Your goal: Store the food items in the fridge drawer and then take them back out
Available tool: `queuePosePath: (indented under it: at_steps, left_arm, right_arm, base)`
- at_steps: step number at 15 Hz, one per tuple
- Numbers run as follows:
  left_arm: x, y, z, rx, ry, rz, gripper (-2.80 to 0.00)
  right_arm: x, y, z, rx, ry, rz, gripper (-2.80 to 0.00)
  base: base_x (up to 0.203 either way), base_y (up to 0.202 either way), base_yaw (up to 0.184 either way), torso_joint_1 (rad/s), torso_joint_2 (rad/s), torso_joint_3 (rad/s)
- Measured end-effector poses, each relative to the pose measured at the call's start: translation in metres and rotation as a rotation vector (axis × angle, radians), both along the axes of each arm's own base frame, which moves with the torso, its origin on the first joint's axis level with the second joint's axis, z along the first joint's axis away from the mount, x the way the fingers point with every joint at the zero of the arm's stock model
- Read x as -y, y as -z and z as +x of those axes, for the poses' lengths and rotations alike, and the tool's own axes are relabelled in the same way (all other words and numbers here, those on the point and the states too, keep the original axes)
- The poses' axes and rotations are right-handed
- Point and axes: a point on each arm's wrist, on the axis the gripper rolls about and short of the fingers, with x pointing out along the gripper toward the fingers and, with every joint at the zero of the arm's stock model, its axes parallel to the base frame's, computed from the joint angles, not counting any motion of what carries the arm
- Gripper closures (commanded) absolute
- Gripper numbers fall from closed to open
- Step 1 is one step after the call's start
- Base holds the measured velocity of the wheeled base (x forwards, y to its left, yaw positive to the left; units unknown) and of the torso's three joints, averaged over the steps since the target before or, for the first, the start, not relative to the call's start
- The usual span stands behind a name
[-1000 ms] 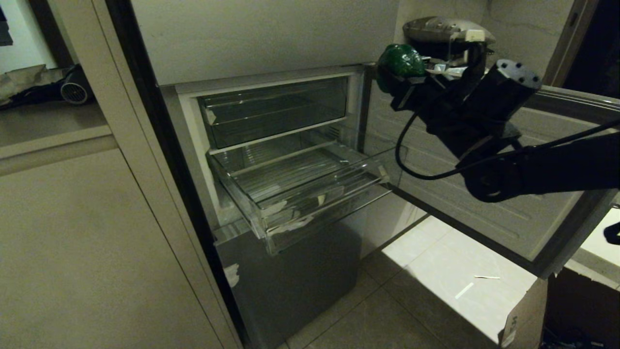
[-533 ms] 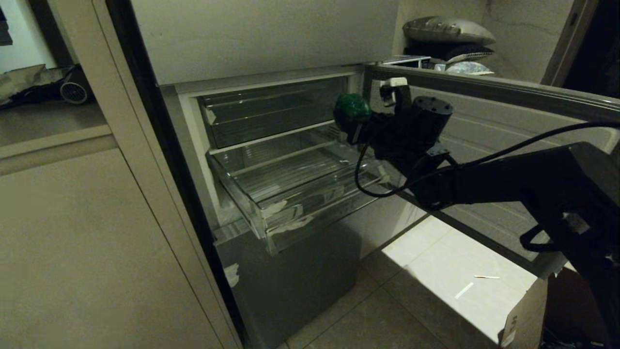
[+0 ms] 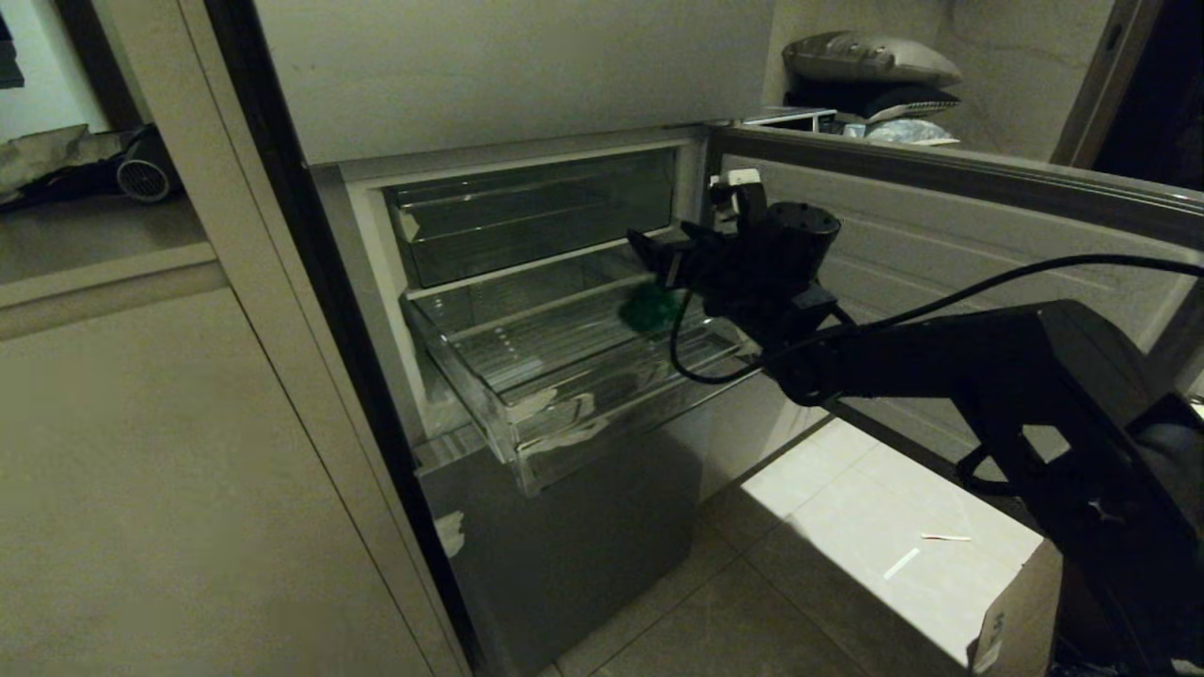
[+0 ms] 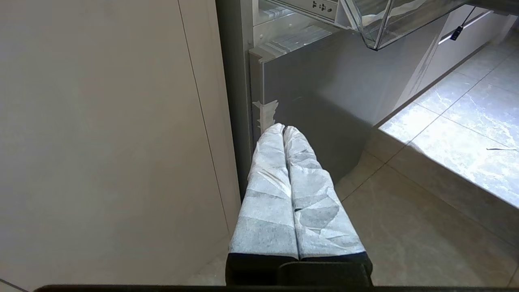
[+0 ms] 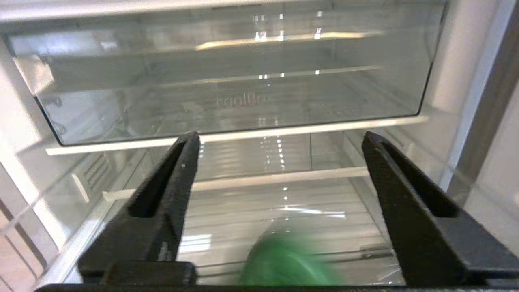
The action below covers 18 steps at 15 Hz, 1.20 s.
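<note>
Your right gripper (image 3: 658,256) hangs over the right part of the pulled-out fridge drawer (image 3: 527,414), its two black fingers (image 5: 170,182) spread wide with nothing between them. The green pepper (image 3: 647,307) is below the fingers, blurred, over the ridged floor near the drawer's right wall; whether it already rests on the floor you cannot tell. In the right wrist view it shows as a green smear (image 5: 284,263) low between the fingers.

The drawer's front lip, with white tape scraps (image 3: 555,406), juts toward you past the grey lower door panel (image 3: 564,536). Just above it sits a second clear bin (image 3: 536,221), pushed in, so the gap over the open drawer is shallow at the far side and open at the near side. To the right, the open fridge door (image 3: 941,244) stands close behind your right arm. The rest of the drawer floor, to the left of the pepper, is free.

Your left gripper (image 4: 284,132) is parked low, its wrapped fingers pressed together, pointing at the lower panel's left edge.
</note>
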Motion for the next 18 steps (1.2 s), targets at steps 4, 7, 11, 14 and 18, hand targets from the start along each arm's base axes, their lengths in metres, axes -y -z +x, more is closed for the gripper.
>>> queuePosePath:
  at_steps: [4, 7, 11, 14, 18]
  left_arm:
    - [0.0, 0.0, 0.0, 0.0, -0.001, 0.0, 0.0]
    - [0.0, 0.0, 0.0, 0.0, -0.001, 0.0, 0.0]
    - [0.0, 0.0, 0.0, 0.0, -0.001, 0.0, 0.0]
    - [0.0, 0.0, 0.0, 0.0, -0.001, 0.0, 0.0]
    - [0.0, 0.0, 0.0, 0.0, 0.0, 0.0, 0.0]
  right_arm:
    - [0.0, 0.004, 0.002, -0.01, 0.013, 0.002, -2.8]
    - [0.004, -0.014, -0.011, -0.006, 0.074, 0.025, 0.0]
    - [0.032, -0.071, -0.068, 0.019, 0.097, 0.042, 0.0]
    - [0.077, -0.12, -0.135, 0.073, 0.142, 0.064, 0.0]
    - [0.169, -0.152, -0.218, 0.167, 0.451, 0.038, 0.0]
  base:
    - [0.0, 0.0, 0.0, 0.0, 0.0, 0.0]
    - [0.0, 0.0, 0.0, 0.0, 0.0, 0.0]
    - [0.0, 0.0, 0.0, 0.0, 0.0, 0.0]
    - [0.0, 0.0, 0.0, 0.0, 0.0, 0.0]
    - [0.0, 0.0, 0.0, 0.0, 0.0, 0.0]
